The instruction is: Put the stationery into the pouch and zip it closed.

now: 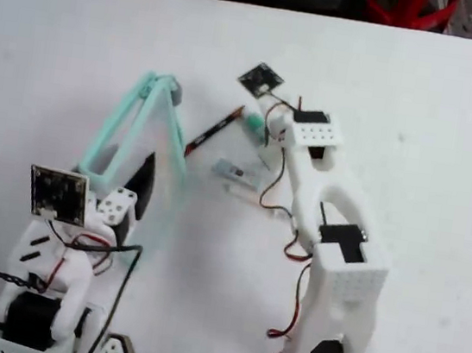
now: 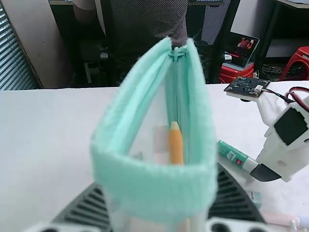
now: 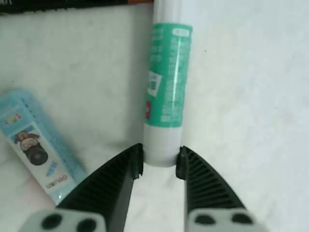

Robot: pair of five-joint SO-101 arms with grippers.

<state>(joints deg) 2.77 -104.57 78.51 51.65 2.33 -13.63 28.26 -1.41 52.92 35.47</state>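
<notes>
The step in hand looks like the pick of the glue stick (image 3: 166, 87). It lies flat on the table (image 1: 434, 124) beside the pouch (image 2: 200, 121), off the pouch's long side toward the right arm. The right gripper (image 3: 159, 160) has its jaws narrowed onto the stick's white end, one pad touching each side. That hold sits at the very tip, so the long green-labelled body would likely droop or swivel once lifted. A bite nearer the middle, or a slow, level lift, would serve better. The left gripper (image 2: 157, 180) clamps the pouch's near end and stands it on edge with the mint-trimmed mouth facing up. An orange pencil (image 2: 176, 145) is already inside. The mouth is a narrow slot that pinches shut at the zip slider (image 2: 177, 54) on the far end, so the stick should go in lengthwise along the slot. It should be lowered near the gripped end, where the mouth gapes widest, and let go only once its nose is below the trim. A black pencil (image 1: 213, 130) and a blue eraser (image 3: 36, 140) lie just beside the glue stick, between it and the pouch. A straight upward lift should keep from dragging them.
</notes>
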